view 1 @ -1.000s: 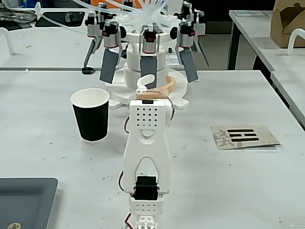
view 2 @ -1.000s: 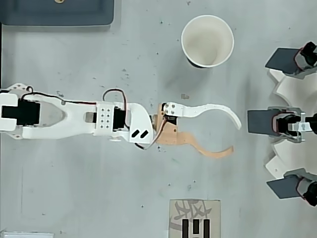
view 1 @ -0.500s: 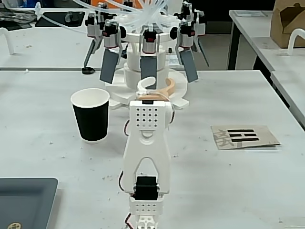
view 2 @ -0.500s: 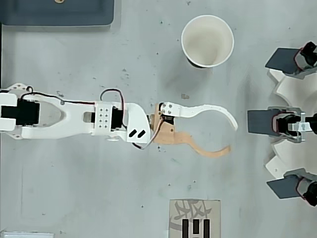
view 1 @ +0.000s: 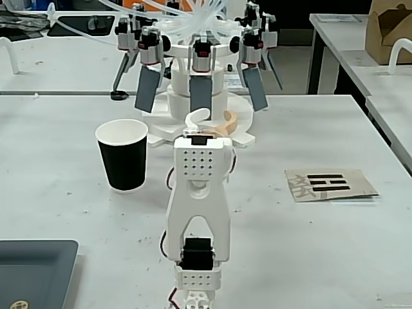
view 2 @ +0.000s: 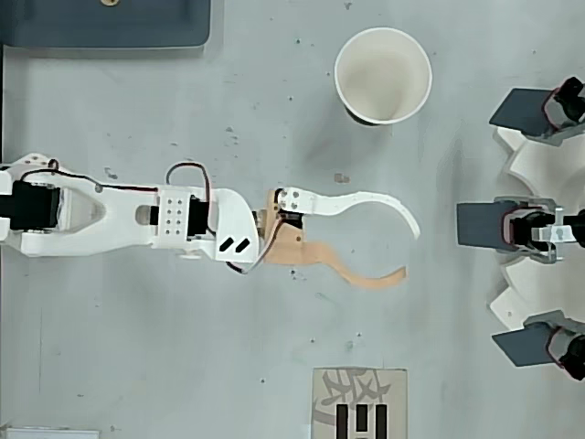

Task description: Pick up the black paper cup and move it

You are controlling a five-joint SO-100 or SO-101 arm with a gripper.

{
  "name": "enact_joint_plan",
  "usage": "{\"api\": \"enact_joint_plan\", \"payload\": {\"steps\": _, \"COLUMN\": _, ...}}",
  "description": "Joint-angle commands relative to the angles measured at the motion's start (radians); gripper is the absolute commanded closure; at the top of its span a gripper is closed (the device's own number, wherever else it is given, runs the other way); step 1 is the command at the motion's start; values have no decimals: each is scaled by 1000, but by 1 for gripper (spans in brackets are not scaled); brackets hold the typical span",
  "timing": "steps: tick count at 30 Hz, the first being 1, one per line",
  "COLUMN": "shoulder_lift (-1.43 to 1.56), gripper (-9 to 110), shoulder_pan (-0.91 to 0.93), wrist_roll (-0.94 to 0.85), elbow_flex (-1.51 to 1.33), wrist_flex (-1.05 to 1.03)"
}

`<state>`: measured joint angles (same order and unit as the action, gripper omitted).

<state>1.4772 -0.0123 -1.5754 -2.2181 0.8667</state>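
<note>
The black paper cup [view 1: 123,155] stands upright on the white table, left of the arm in the fixed view. From overhead its white inside and rim [view 2: 383,76] show near the top centre. My gripper [view 2: 408,251] points right in the overhead view, open, with the white finger and the tan finger spread wide and nothing between them. The cup sits well off to the side of the white finger, apart from it. In the fixed view the gripper [view 1: 215,120] is mostly hidden behind the arm's white wrist.
A white device with several grey paddle arms [view 1: 199,64] stands just beyond the gripper, at the right edge overhead [view 2: 535,224]. A card with black marks [view 1: 328,184] lies right of the arm. A dark tray [view 1: 35,270] sits at the front left.
</note>
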Motion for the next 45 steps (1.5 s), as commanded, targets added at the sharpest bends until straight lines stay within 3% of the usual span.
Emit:
{"api": "enact_joint_plan", "payload": {"steps": 1, "shoulder_lift": 84, "gripper": 95, "shoulder_pan": -6, "wrist_roll": -5, "elbow_flex": -14, "wrist_flex": 29}}
{"api": "enact_joint_plan", "payload": {"steps": 14, "shoulder_lift": 235, "gripper": 96, "shoulder_pan": -6, "wrist_roll": -8, "elbow_flex": -235, "wrist_flex": 83}}
{"api": "enact_joint_plan", "payload": {"steps": 29, "shoulder_lift": 324, "gripper": 97, "shoulder_pan": -6, "wrist_roll": -11, "elbow_flex": -523, "wrist_flex": 327}}
{"api": "enact_joint_plan", "payload": {"steps": 45, "shoulder_lift": 388, "gripper": 88, "shoulder_pan": -6, "wrist_roll": -15, "elbow_flex": -739, "wrist_flex": 469}}
